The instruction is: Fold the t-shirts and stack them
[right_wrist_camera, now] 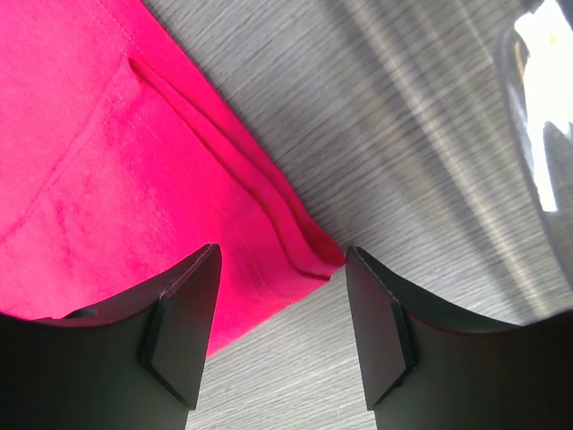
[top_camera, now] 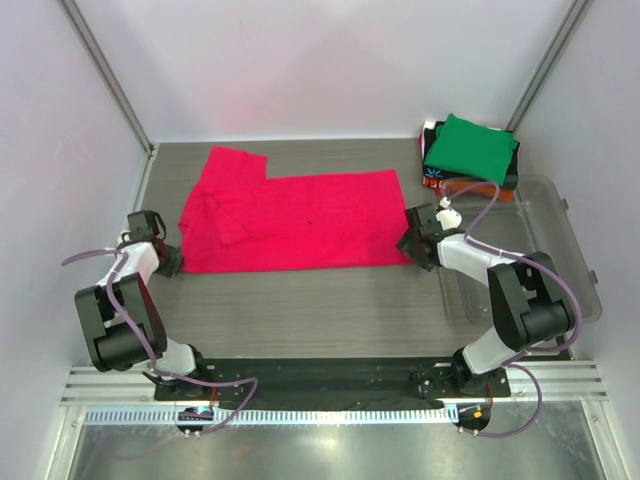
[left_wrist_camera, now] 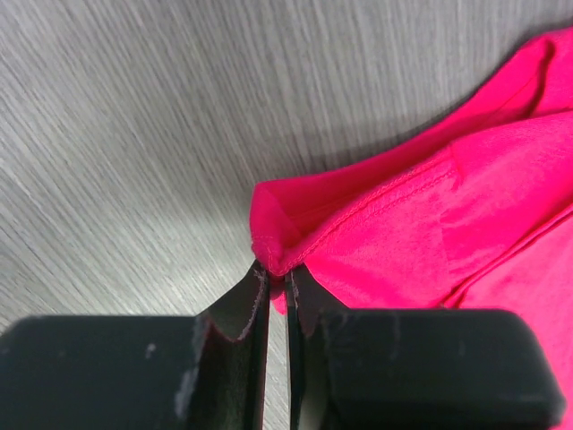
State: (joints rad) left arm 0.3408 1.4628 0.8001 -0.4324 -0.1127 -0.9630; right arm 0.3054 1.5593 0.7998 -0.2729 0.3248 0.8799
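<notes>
One pink shirt [top_camera: 290, 220] lies flat on the table [top_camera: 330, 300]. The left gripper [left_wrist_camera: 277, 279] pinches its near-left corner. The right gripper [right_wrist_camera: 282, 269] gapes wide over its right corner. The folded stack [top_camera: 470, 150] sits far right, maybe three shirts.

A grey wood-grain worktop [top_camera: 330, 310] fills the middle of the frame, closed in by plain pale walls [top_camera: 330, 60] at the top and both sides. Slanted metal posts [top_camera: 105, 70] stand in the upper corners. An aluminium rail [top_camera: 110, 385] crosses the bottom. The light is soft and even.
</notes>
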